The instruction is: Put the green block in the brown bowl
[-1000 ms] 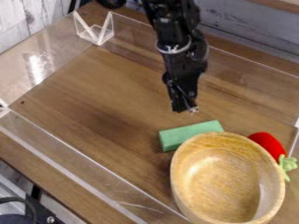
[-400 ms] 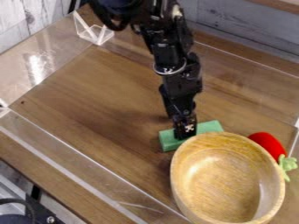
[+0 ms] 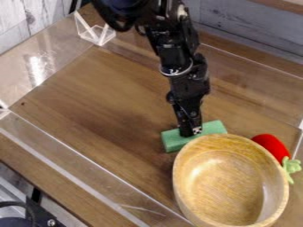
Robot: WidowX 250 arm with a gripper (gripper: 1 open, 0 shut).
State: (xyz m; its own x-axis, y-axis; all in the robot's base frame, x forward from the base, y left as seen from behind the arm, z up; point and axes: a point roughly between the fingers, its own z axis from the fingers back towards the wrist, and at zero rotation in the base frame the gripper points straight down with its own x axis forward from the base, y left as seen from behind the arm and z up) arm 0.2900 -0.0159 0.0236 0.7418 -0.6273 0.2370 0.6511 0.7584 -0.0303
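The green block [image 3: 210, 134], a small flat light-green slab, lies on the wooden table just up-left of the brown bowl [image 3: 180, 177]. The bowl is large, round and wooden, stands at the lower right and has nothing in it. My black gripper [image 3: 186, 130] points steeply down from the arm above. Its fingertips are pressed together on the middle of the green block, which still rests on the table. That part of the block is partly hidden by the fingers.
A red rounded object [image 3: 271, 144] sits against the bowl's upper right rim. Clear acrylic walls [image 3: 71, 155] fence the wooden table, and a small clear stand [image 3: 97, 31] is at the back left.
The gripper came down and slightly left from above the block onto its middle, and its closed fingers now rest on it. The block and bowl have not shifted.
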